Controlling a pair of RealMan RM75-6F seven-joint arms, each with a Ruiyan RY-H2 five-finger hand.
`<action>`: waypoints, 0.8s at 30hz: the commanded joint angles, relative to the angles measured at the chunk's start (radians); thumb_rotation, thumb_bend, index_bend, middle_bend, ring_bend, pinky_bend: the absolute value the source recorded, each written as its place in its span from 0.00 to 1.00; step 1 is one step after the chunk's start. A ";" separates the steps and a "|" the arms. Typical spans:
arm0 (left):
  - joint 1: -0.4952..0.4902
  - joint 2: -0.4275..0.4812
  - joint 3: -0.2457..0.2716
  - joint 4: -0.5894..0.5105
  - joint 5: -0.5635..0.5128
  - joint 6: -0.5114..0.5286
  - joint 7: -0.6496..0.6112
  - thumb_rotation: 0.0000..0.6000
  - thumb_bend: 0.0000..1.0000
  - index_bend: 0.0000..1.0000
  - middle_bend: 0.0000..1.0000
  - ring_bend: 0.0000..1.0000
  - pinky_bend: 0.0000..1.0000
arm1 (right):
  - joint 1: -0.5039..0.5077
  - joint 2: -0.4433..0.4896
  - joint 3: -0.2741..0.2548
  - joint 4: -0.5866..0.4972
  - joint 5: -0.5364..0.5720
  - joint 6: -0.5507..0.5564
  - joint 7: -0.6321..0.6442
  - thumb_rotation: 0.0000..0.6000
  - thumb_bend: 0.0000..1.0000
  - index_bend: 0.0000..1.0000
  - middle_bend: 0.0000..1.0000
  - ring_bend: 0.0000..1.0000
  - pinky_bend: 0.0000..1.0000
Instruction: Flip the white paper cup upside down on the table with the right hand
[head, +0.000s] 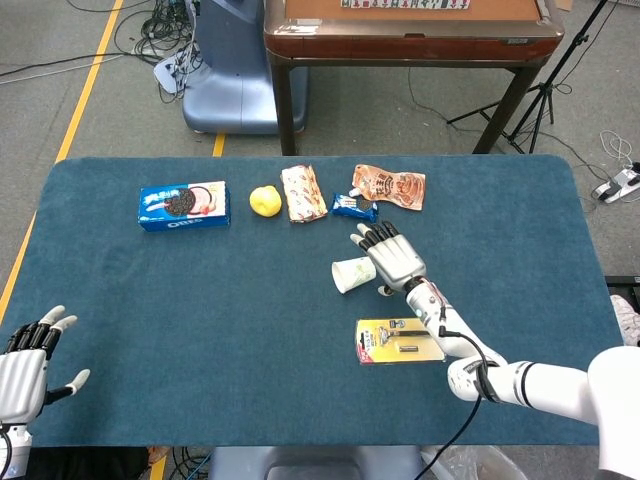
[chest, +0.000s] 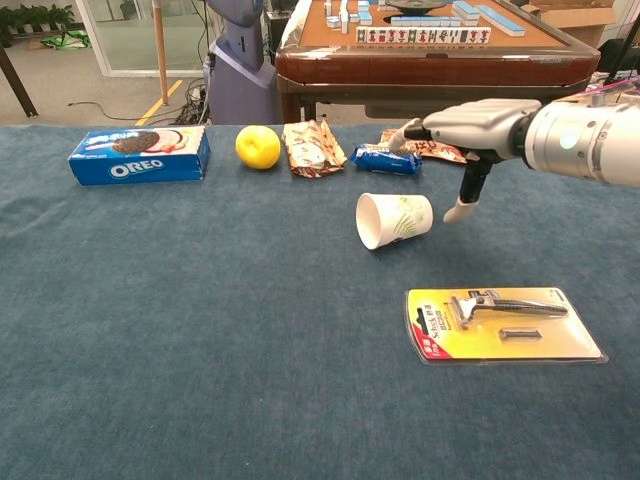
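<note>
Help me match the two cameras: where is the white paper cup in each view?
Head view: white paper cup lies on its side near table center, left of the right hand.
Chest view: cup sits center-right, mouth facing left.
Shared landmark: razor pack just nearer the robot.

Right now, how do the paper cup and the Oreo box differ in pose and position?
The white paper cup lies tipped on its side, mouth facing the left of the view; the Oreo box sits flat with its label showing. The cup is mid-table beside the open right hand; the box is at the far left of the back row. The cup is white, the box blue. Both rest on the table, and no hand holds either.
</note>
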 joint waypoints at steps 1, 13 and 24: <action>-0.002 0.000 -0.002 -0.005 0.000 0.000 0.006 1.00 0.15 0.22 0.13 0.16 0.13 | -0.018 -0.028 0.002 0.059 -0.037 -0.035 0.062 1.00 0.13 0.15 0.06 0.00 0.00; 0.000 0.002 -0.004 -0.020 -0.007 0.001 0.029 1.00 0.15 0.23 0.13 0.16 0.13 | -0.036 -0.138 0.012 0.238 -0.145 -0.091 0.202 1.00 0.17 0.23 0.10 0.00 0.00; -0.002 0.007 -0.004 -0.026 -0.016 -0.006 0.036 1.00 0.15 0.24 0.13 0.16 0.13 | -0.031 -0.209 0.033 0.356 -0.198 -0.128 0.266 1.00 0.17 0.31 0.14 0.00 0.00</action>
